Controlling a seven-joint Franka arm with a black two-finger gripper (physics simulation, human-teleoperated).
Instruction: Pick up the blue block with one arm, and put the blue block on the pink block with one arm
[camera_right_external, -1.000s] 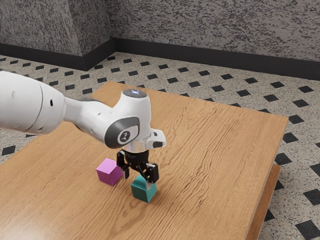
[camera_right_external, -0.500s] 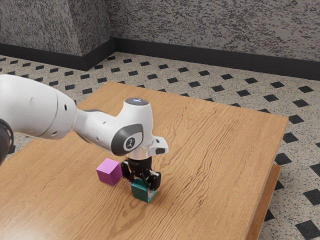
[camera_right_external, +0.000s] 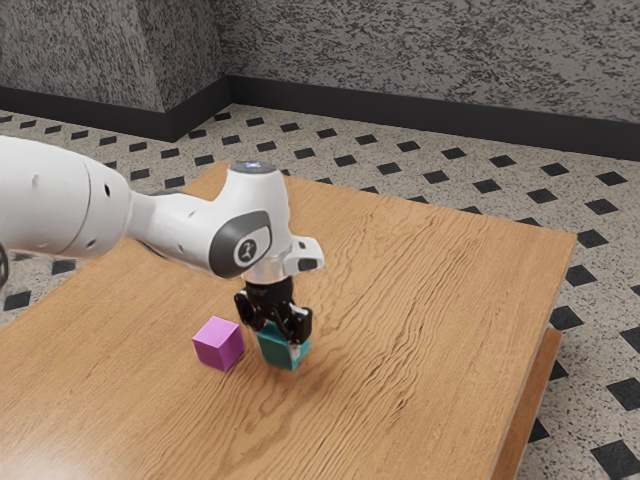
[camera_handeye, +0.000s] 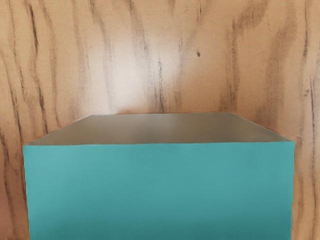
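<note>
Exterior view: pink block (camera_right_external: 218, 343) on the table (camera_right_external: 430, 270), blue block (camera_right_external: 281, 354) just beside it toward the exterior view's right.
Pinched from two sides between the black fingers of the gripper (camera_right_external: 275, 331); seemingly held just clear of the wood, not touching the pink block.

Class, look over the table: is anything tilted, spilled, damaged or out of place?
Nothing stands out. The blue block sits square between the fingers, and the pink block lies flat on the table beside it, not touching. No damage shows.
</note>
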